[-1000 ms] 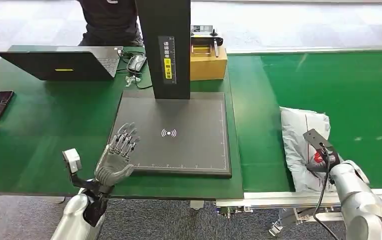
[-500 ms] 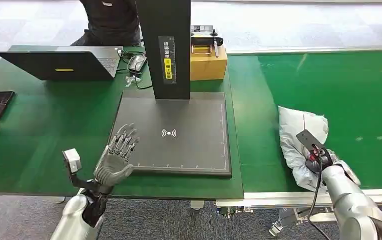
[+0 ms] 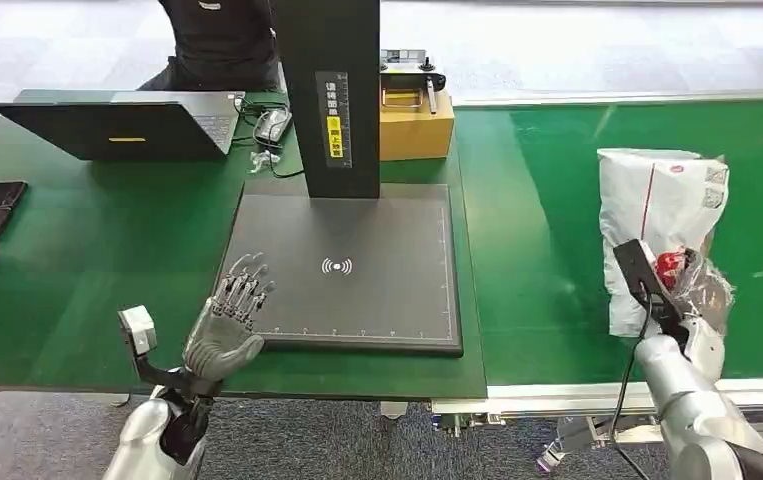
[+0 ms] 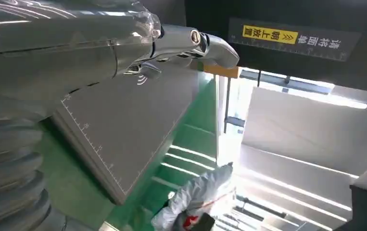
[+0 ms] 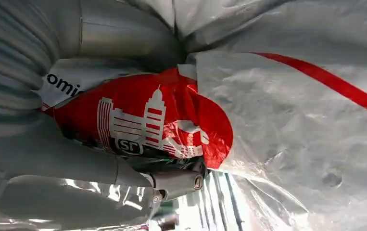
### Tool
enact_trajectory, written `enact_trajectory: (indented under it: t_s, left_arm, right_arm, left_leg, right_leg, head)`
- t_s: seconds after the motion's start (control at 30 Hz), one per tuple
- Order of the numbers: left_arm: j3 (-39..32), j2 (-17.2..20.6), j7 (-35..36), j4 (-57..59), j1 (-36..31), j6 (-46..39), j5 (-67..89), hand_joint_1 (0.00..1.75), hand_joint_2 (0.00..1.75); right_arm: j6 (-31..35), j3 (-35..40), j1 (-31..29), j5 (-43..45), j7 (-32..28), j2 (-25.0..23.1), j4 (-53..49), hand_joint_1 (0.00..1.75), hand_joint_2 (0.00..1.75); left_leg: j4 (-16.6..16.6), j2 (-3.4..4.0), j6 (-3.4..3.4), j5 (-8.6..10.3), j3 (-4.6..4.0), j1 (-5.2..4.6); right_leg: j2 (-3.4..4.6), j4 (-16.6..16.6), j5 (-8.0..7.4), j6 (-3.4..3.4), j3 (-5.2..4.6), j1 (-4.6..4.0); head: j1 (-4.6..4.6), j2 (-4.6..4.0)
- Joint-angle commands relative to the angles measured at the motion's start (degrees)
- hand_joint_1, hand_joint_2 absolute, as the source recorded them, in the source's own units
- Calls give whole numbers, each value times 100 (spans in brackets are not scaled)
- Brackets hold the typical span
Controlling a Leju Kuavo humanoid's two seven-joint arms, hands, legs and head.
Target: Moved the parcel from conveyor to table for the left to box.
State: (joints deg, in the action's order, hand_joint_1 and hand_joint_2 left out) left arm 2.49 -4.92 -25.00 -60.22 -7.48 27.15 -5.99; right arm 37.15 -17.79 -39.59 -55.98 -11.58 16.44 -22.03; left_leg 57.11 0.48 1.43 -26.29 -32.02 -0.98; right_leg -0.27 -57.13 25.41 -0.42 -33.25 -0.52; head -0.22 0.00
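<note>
We are logging parcel (image 3: pixel 657 215): thin white plastic film, crinkling, glossy, red print. Conveyor (image 3: pixel 577 180): smooth green belt, showing faint sheen. Scan pad (image 3: pixel 357 265): matt dark grey. Box (image 3: pixel 417 125): plain brown cardboard. Left hand (image 3: pixel 229 318): looking like grey metal and plastic, semi-gloss.

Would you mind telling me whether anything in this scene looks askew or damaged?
The parcel looks crumpled: the right hand holds its bunched lower end, so the soft white bag stands creased above the conveyor. No tear or spill shows. The left hand hovers open by the black pad.
</note>
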Motion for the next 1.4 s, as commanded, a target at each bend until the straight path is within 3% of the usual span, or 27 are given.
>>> enact_trajectory:
  t_s: [0.03,0.27,0.6,0.83,1.0,1.13,1.4]
  left_arm:
    - [51,-22,-59,152,-169,-8,3,0,175]
    - [95,34,-123,212,-217,-6,8,0,175]
    - [136,99,-246,495,-422,-16,14,0,175]
    - [164,171,-336,679,-557,-3,-24,0,175]
    - [189,242,-422,725,-565,6,-56,0,175]
    - [168,293,-485,681,-515,20,-99,0,175]
    - [133,286,-503,602,-400,3,-92,0,175]
  right_arm:
    - [285,-879,438,-206,-956,-553,-1466,175,175]
    - [285,-1159,709,-737,-1765,-1059,-2459,175,175]
    - [285,-130,1197,-1095,-1933,-1583,-4161,175,175]
    - [285,1531,1594,-2070,-1236,-1196,-4971,175,175]
    - [285,2736,1587,-2614,-834,-751,-4934,175,175]
    - [51,3889,1254,-2652,-769,-374,-4621,175,175]
    - [-950,4774,827,-2170,-899,-270,-4560,175,175]
  left_leg:
    - [-8,-3,-18,4,5,2]
    - [-7,5,-17,1,4,4]
    - [-5,8,-13,1,-1,1]
    - [-8,6,-19,1,3,3]
    - [-6,5,-12,1,3,1]
    - [-7,12,-15,1,3,2]
    - [-7,19,-18,0,2,1]
  right_leg:
    - [3,7,-4,7,3,1]
    - [10,4,-3,6,2,-1]
    - [11,-2,-2,4,-5,1]
    - [12,0,-1,6,-1,1]
    - [9,-1,0,4,-1,1]
    - [16,1,-3,7,-3,1]
    - [25,-1,-3,8,-5,3]
  head:
    - [0,0]
    - [0,0]
    - [2,0]
    - [0,0]
    - [0,0]
    - [0,0]
    - [0,0]
